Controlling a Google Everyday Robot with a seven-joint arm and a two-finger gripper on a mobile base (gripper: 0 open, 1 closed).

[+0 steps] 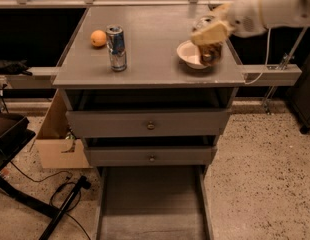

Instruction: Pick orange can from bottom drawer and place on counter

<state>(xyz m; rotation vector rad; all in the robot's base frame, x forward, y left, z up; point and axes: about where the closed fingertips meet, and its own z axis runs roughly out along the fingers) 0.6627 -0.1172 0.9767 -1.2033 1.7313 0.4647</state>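
Note:
My gripper [210, 40] reaches in from the upper right and is shut on the orange can [211, 54], a small brownish can held upright. The can is low over the right part of the grey counter [155, 59], right beside a white bowl; I cannot tell if it touches the surface. One tan finger [211, 32] crosses the can's middle. The bottom drawer [151, 204] is pulled out at the foot of the cabinet, and its grey tray shows nothing inside.
A white bowl [189, 54] sits against the can's left side. A taller blue-and-silver can [116, 48] and a round orange fruit [98, 38] stand on the counter's left part. Two upper drawers [151, 125] are closed. A cardboard box [57, 144] stands left of the cabinet.

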